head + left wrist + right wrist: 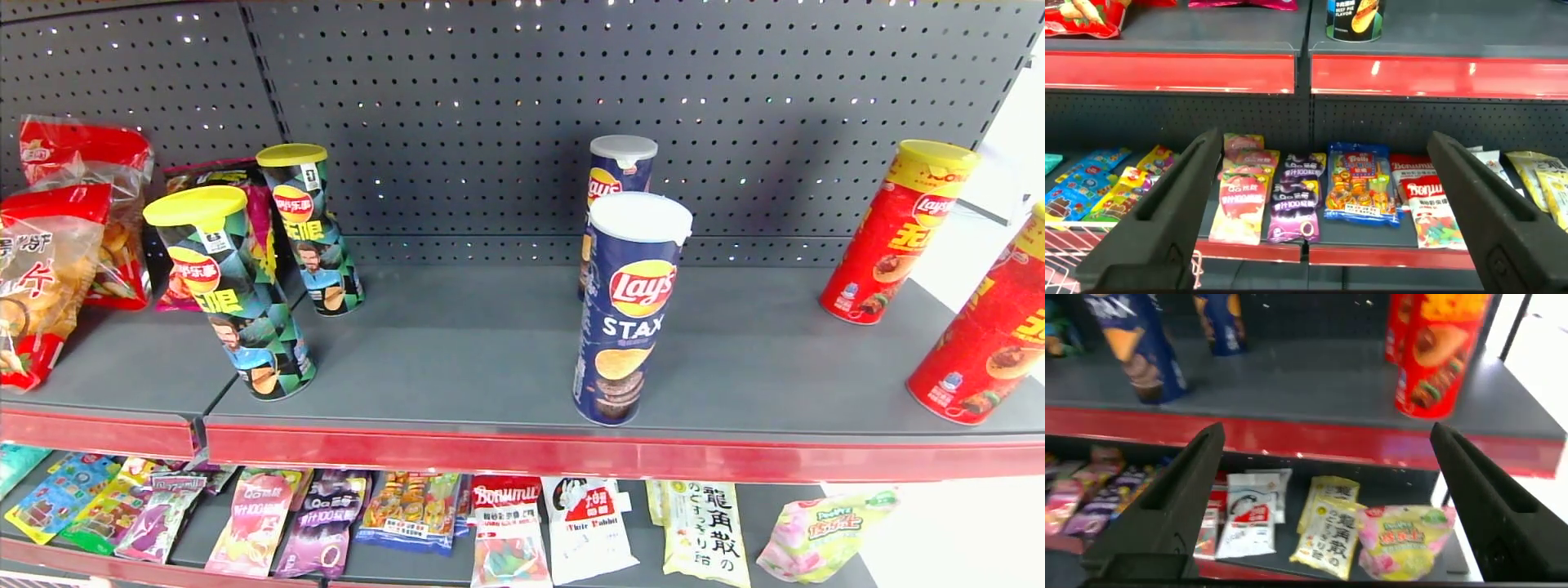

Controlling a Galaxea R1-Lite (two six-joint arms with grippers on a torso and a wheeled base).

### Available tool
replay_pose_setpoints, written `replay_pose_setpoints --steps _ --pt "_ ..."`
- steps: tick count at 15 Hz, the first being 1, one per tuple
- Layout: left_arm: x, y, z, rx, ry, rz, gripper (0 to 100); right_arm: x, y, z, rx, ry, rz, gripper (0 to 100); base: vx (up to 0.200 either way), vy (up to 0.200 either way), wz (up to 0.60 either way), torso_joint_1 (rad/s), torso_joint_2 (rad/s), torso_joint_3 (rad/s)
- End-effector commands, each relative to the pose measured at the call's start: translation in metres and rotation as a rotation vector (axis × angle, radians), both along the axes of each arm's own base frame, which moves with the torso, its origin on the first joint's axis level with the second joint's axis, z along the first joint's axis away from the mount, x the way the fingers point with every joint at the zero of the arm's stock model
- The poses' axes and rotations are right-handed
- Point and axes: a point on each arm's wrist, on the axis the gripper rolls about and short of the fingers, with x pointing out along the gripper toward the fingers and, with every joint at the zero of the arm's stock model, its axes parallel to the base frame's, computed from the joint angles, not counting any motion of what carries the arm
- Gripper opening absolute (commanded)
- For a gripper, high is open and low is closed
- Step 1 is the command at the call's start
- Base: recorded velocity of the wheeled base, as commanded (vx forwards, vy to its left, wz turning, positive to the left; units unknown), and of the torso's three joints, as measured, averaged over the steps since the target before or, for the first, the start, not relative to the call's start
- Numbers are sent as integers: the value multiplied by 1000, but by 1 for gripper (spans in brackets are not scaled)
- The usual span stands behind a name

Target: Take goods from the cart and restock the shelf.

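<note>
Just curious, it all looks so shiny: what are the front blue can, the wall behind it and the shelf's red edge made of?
Blue can: probably printed cardboard, slight sheen; its white lid looks like matte plastic.
Back wall: seemingly painted metal, matte dark grey, punched with rows of holes.
Red edge: glossy, catching light streaks; plastic or lacquered metal, hard to tell.
</note>
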Motion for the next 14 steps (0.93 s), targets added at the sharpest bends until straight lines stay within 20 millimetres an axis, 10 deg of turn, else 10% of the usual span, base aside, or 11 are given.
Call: replay_pose_setpoints --steps 1,14 --pt "0 0 0 -2 -1 1 100 28 3 27 5 142 150 100 0 0 0 0 0 0" --pt "0 0 0 -1 -1 1 100 187 54 26 -68 537 420 100 0 0 0 0 0 0"
